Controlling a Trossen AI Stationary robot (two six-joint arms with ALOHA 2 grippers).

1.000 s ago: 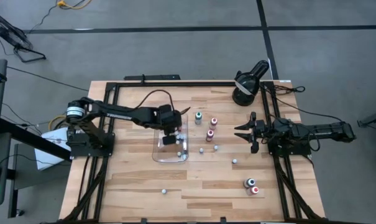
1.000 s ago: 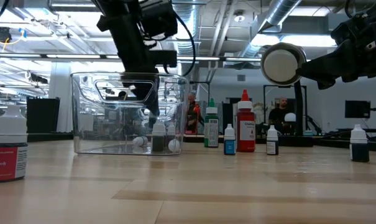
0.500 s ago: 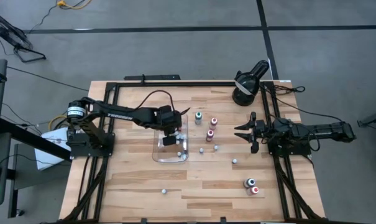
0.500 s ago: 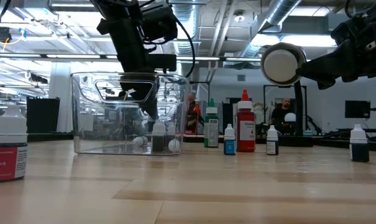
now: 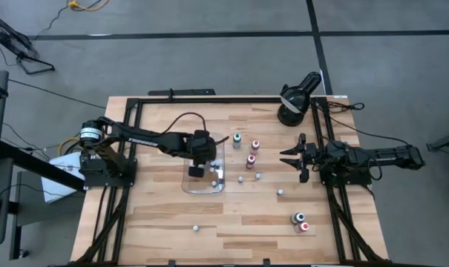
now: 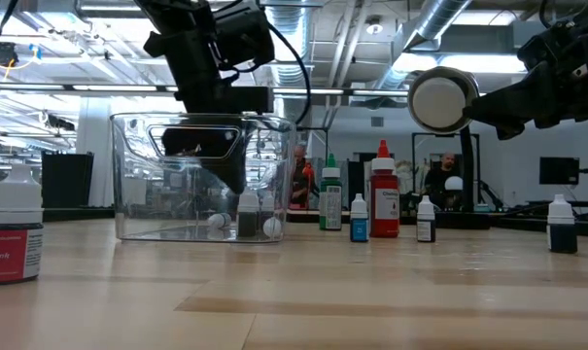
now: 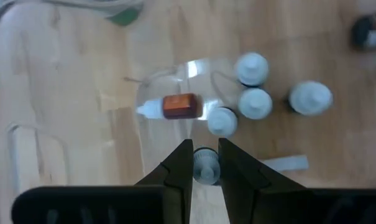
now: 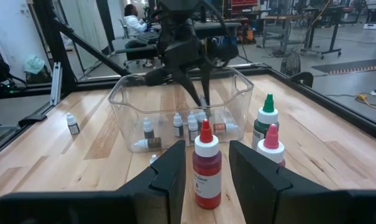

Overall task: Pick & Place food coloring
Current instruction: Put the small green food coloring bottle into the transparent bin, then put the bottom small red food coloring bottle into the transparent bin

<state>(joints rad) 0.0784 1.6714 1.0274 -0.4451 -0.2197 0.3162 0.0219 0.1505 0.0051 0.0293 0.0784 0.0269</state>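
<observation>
- The left jaws (image 7: 205, 163) are inside the clear plastic tray (image 5: 187, 182), and they pinch the white cap of a small food coloring bottle (image 7: 206, 167).
- Just ahead of these jaws three more white-capped bottles (image 7: 254, 102) stand together, and beside them an orange bottle (image 7: 175, 106) lies on its side.
- The right jaws (image 8: 203, 167) are spread a little and hold nothing; they hang over the tabletop (image 5: 239, 215).
- Directly in front of them stands a red bottle (image 8: 206, 165), beside it a pink bottle (image 8: 271, 145), and just beyond these a green bottle (image 8: 265, 121).
</observation>
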